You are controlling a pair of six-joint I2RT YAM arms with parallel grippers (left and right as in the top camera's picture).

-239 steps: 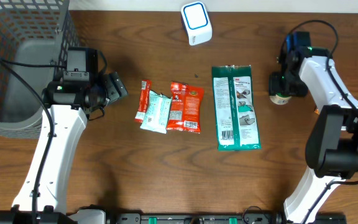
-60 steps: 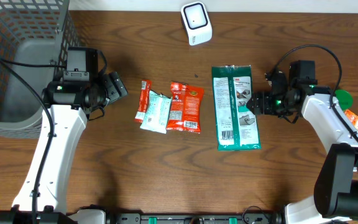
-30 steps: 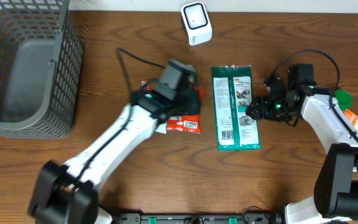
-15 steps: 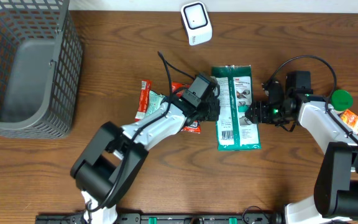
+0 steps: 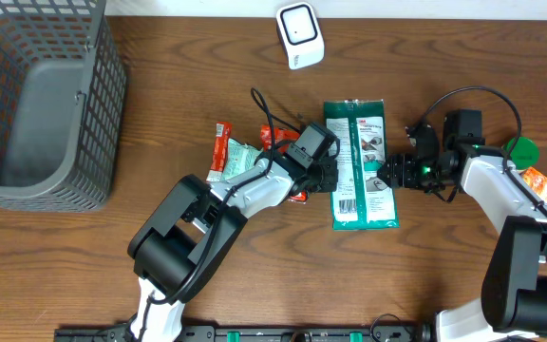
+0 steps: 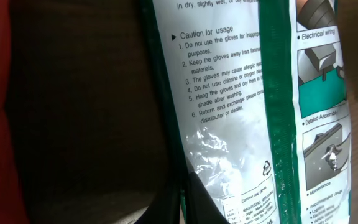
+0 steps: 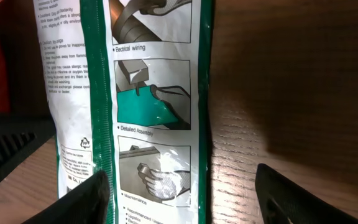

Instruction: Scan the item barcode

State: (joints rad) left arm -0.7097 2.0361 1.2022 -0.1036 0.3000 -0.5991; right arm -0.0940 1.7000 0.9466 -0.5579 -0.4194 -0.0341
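Observation:
A green and white glove package (image 5: 360,163) lies flat on the table, printed side up. My left gripper (image 5: 331,177) is shut, and its black fingertips (image 6: 188,202) touch the package's (image 6: 241,112) left edge. My right gripper (image 5: 385,175) stands open at the package's right edge. In the right wrist view that edge of the package (image 7: 148,93) lies between the two fingers (image 7: 86,199) of the right gripper (image 7: 188,199). The white scanner (image 5: 299,35) stands at the back, behind the package. I can make out a barcode on the package.
A grey wire basket (image 5: 36,95) fills the far left. Red snack packets (image 5: 291,152) and a pale green one (image 5: 240,163) lie left of the package, partly under my left arm. A green-capped bottle (image 5: 518,149) and an orange item (image 5: 537,180) sit at the far right.
My left arm swung from beside the basket across the snack packets to the package's left edge. My right gripper left the bottle and came to the package's right edge.

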